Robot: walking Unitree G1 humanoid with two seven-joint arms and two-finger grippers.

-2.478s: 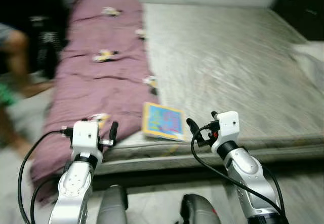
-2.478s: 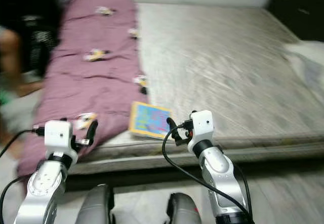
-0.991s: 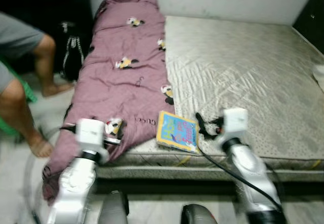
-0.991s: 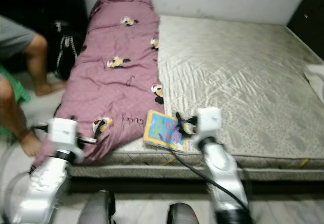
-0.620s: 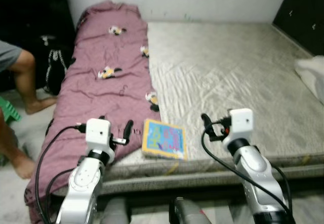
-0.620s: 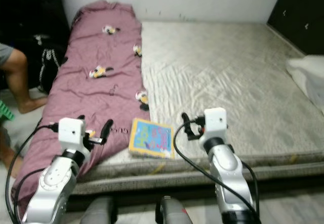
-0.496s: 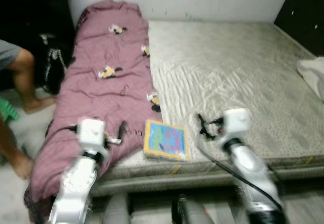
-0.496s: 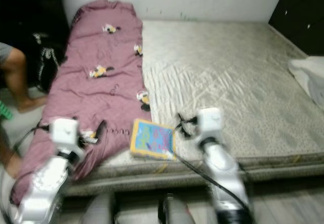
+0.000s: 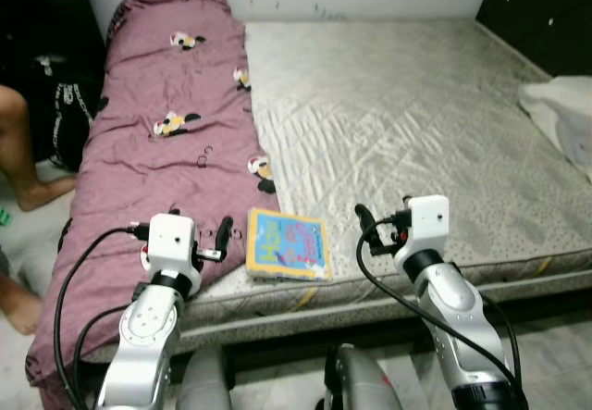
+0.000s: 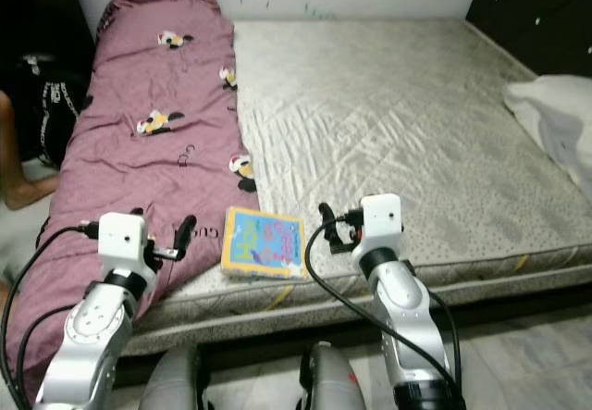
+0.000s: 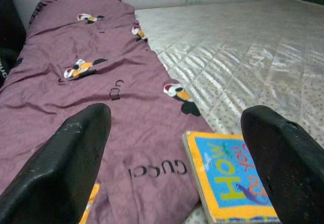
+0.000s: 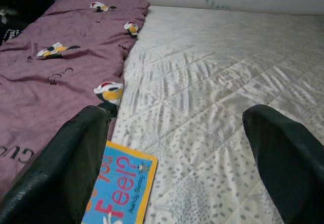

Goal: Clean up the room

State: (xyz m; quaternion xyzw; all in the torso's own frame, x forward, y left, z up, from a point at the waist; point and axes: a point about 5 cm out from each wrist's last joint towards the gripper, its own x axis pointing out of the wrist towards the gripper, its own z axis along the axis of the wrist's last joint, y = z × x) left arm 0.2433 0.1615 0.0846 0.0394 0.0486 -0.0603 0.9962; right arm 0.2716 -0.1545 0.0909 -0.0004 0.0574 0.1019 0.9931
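A colourful children's book (image 9: pixel 287 244) lies flat near the front edge of the grey quilted mattress (image 9: pixel 407 114), beside a purple blanket (image 9: pixel 157 142) with cartoon prints that runs down the bed's left side. My left gripper (image 9: pixel 200 231) hovers open over the blanket's front end, left of the book, holding nothing. My right gripper (image 9: pixel 381 214) hovers open over the mattress edge, just right of the book, also holding nothing. In the left wrist view the book (image 11: pixel 228 178) shows between the wide-apart fingers (image 11: pixel 76 148). In the right wrist view the book (image 12: pixel 119 191) lies by one finger.
A person's bare leg (image 9: pixel 17 142) and foot (image 9: pixel 20 306) are on the floor at the left, by a black bag (image 9: pixel 63 105). White bedding (image 9: pixel 562 114) lies at the bed's right edge. A dark cabinet (image 9: pixel 546 12) stands at the back right.
The whole picture has swung and sharpened as the camera moved. Book and blanket lie as before. Both arms stay raised before the bed edge with grippers open.
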